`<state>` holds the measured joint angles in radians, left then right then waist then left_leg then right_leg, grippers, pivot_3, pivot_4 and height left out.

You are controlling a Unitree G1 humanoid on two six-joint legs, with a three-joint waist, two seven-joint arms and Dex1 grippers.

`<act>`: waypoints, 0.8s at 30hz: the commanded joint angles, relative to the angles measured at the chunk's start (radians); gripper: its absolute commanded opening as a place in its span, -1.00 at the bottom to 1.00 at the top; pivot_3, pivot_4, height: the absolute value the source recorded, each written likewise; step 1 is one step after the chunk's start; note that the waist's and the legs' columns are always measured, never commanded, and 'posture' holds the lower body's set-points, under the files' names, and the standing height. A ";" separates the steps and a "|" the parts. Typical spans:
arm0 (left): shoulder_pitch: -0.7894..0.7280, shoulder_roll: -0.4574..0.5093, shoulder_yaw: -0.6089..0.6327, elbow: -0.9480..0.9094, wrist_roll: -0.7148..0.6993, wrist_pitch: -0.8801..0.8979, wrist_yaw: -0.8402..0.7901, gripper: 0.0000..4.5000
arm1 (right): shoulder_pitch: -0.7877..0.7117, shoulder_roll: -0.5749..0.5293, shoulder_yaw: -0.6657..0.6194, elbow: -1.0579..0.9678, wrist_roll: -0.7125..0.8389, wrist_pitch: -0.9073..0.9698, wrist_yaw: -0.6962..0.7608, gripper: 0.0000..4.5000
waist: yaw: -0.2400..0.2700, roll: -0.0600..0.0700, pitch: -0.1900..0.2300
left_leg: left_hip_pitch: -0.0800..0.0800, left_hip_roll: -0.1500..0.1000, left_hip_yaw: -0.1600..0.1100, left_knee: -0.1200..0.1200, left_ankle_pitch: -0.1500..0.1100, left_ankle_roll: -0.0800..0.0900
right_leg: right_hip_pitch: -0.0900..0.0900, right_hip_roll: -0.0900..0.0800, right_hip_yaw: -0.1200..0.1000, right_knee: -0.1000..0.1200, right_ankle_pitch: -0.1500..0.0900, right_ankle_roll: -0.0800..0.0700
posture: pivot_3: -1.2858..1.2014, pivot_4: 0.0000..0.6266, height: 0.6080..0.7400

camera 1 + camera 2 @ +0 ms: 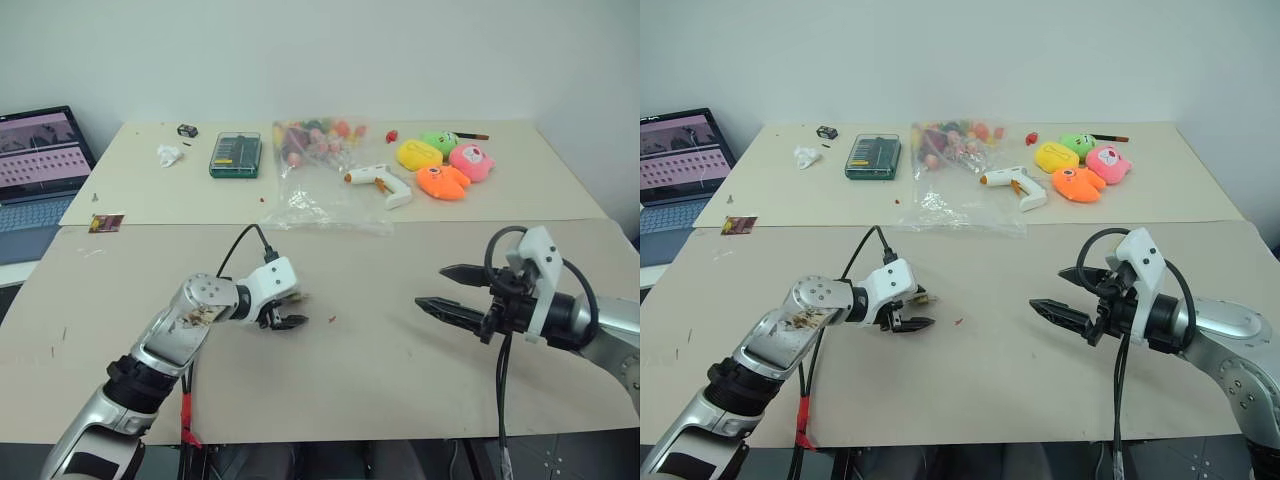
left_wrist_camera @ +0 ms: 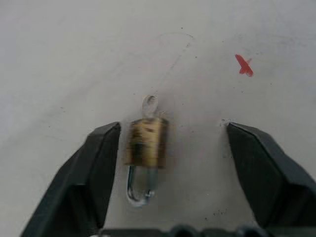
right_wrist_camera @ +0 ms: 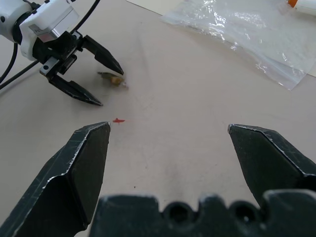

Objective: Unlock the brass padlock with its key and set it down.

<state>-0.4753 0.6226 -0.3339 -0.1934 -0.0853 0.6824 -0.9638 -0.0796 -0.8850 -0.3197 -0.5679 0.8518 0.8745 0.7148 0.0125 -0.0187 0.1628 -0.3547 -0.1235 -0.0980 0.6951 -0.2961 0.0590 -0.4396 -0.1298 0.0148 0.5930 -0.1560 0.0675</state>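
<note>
Brass padlock (image 2: pixel 144 148) lying flat on the table (image 1: pixel 400 380), between the spread fingers of the left pincer (image 2: pixel 168 143), touching neither pad as far as visible, closer to one finger than the other. Thin silvery shackle (image 2: pixel 139 187) pointing back toward the pincer base, small key stub (image 2: pixel 150 104) sticking out the far end; cannot tell whether shackle is popped open or seated, edges blurred. Left pincer gaping, holding nothing. Right pincer (image 1: pixel 447 290) also spread wide and empty, hovering above the table well apart from the lock, aimed toward it. Tiny red speck (image 2: pixel 244 65) nearby on the table, not part of the job. Step in hand reads as the set-down/release, near the end of the task. To do it well: lift the left pincer straight up and back, no sideways drag, since the near finger could nudge or flip such a small light piece. Keep fingers wide during the pull-away. Keep the right pincer off; no need to approach. Worth checking the shackle is actually free before calling it done; a slip toward the plastic bag (image 1: pixel 330 205) unlikely, well apart.
</note>
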 commanded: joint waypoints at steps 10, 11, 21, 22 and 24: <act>-0.119 0.073 0.073 0.134 -0.058 -0.101 -0.105 0.55 | -0.025 0.032 0.013 -0.003 -0.025 -0.045 0.002 1.00 | -0.001 0.000 0.000 | 0.000 0.000 0.000 -0.001 0.000 -0.001 | -0.001 0.000 0.000 0.000 0.000 -0.001 | 0.03 -0.52 1.00; -0.126 0.075 0.076 0.147 -0.055 -0.110 -0.106 0.55 | -0.025 0.034 0.016 -0.003 -0.027 -0.046 0.001 1.00 | -0.001 0.000 0.001 | 0.000 0.000 0.000 -0.001 0.001 -0.001 | -0.001 0.000 0.000 0.000 0.000 -0.001 | 0.03 -0.52 1.00; -0.099 0.064 0.055 0.172 -0.059 -0.221 -0.139 0.55 | -0.034 0.051 0.030 -0.001 -0.036 -0.046 -0.003 1.00 | 0.000 0.000 0.001 | -0.001 0.000 0.000 -0.001 0.000 -0.001 | -0.001 0.000 0.000 0.000 0.000 -0.001 | 0.03 -0.52 1.00; -0.090 0.066 0.046 0.179 -0.052 -0.249 -0.148 0.55 | -0.032 0.050 0.029 -0.002 -0.037 -0.045 -0.001 1.00 | -0.001 0.000 0.001 | -0.001 0.000 0.000 -0.001 0.000 -0.001 | -0.001 0.000 0.000 0.000 0.000 -0.001 | 0.03 -0.52 1.00; -0.073 0.073 0.035 0.191 -0.039 -0.297 -0.164 0.55 | -0.029 0.049 0.027 -0.003 -0.038 -0.044 0.001 1.00 | -0.002 0.000 0.001 | -0.001 0.000 0.000 -0.001 0.000 -0.001 | -0.001 0.000 0.000 0.000 0.000 -0.001 | 0.03 -0.52 1.00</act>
<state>-0.5577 0.6821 -0.2969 -0.0037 -0.1364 0.4359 -1.1132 -0.1007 -0.8357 -0.2771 -0.5570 0.8088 0.8552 0.7137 0.0109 -0.0189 0.1637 -0.3556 -0.1234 -0.0979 0.6946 -0.2958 0.0579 -0.4408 -0.1299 0.0148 0.5927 -0.1562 0.0666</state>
